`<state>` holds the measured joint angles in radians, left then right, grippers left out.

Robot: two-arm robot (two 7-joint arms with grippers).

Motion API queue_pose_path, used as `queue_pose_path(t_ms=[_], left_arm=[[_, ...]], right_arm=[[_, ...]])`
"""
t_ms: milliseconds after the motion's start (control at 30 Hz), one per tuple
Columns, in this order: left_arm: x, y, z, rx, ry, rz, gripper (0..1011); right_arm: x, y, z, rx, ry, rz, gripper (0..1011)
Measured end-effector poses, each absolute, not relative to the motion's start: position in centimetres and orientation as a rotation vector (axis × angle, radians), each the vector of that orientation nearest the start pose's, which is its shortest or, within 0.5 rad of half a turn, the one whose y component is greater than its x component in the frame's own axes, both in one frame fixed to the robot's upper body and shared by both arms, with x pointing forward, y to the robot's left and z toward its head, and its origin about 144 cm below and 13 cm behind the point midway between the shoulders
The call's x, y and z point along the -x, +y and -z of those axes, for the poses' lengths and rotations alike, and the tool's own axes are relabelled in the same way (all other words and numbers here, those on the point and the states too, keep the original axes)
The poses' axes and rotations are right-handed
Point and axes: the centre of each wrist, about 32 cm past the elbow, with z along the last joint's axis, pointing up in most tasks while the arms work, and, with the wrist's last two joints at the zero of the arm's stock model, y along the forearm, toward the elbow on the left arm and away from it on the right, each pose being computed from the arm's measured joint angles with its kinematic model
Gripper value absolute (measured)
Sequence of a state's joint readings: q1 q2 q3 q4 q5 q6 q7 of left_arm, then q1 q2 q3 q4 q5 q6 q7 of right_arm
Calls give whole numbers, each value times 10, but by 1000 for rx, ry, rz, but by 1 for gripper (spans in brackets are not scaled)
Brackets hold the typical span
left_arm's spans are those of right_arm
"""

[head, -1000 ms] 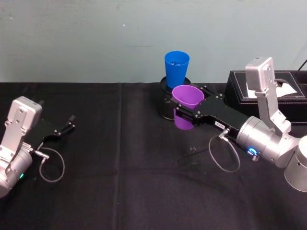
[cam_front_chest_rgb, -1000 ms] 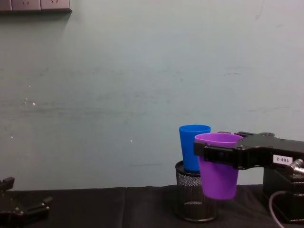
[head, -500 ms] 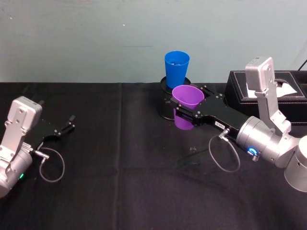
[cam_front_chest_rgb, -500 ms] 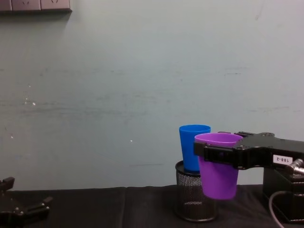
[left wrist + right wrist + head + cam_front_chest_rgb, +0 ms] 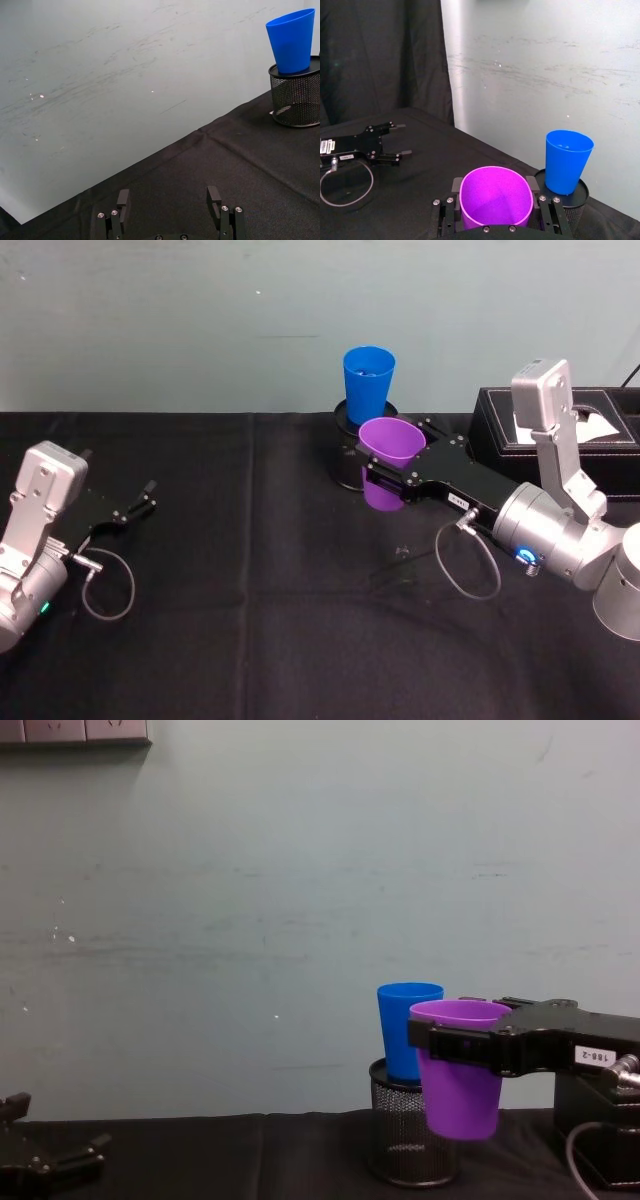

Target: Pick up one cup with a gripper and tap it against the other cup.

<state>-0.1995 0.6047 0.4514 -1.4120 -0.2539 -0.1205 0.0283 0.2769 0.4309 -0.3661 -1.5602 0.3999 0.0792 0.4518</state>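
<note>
Purple cup (image 5: 392, 443) hangs upright, mouth up, clamped just below its rim between the flat jaws of the right tool (image 5: 398, 454), clear of the black tabletop (image 5: 250, 590) beneath the tool. We judge the pick-up done and the tap to be the step in hand.

The right arm reaches in low and nearly level. Its silver wrist (image 5: 545, 530) trails behind the tool, and a black box (image 5: 500, 425) sits near the tool's outer side.

Just past the tool's tips stands the mesh pen holder (image 5: 405, 1145). The blue cup (image 5: 368, 380) sits upright on top of it, rising above the holder's rim. From the chest view the purple cup overlaps the blue one and the holder. From the right wrist view the blue cup stands ahead of the tool and a little off to one side. We cannot tell whether the two walls touch.

In our judgement, the next move calls for a short, gentle push toward the blue cup, wall to wall and above the holder's rim, so the light blue cup does not tip off.

The left tool (image 5: 143, 498) rests far across the tabletop, jaws spread and empty.
</note>
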Motion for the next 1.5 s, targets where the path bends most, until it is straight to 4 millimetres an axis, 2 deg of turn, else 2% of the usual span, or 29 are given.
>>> queue_pose_path(t_ms=[400, 567, 800, 1200, 1500], left_arm=[[-489, 310, -1140, -304, -285, -1248, 1000], [-489, 310, -1140, -304, -285, -1248, 1000], [-489, 310, -1140, -304, -285, -1248, 1000], [-489, 310, -1140, -304, -285, -1248, 1000], [-489, 310, -1140, -304, -285, -1248, 1000]], right_arm=[[-515, -247, -1212, 58, -82, 798, 759], [-517, -246, -1205, 69, -82, 794, 759], [-531, -242, -1196, 66, -91, 805, 759], [-564, -233, -1193, 61, -97, 854, 759], [-581, -229, -1194, 50, -79, 876, 759]])
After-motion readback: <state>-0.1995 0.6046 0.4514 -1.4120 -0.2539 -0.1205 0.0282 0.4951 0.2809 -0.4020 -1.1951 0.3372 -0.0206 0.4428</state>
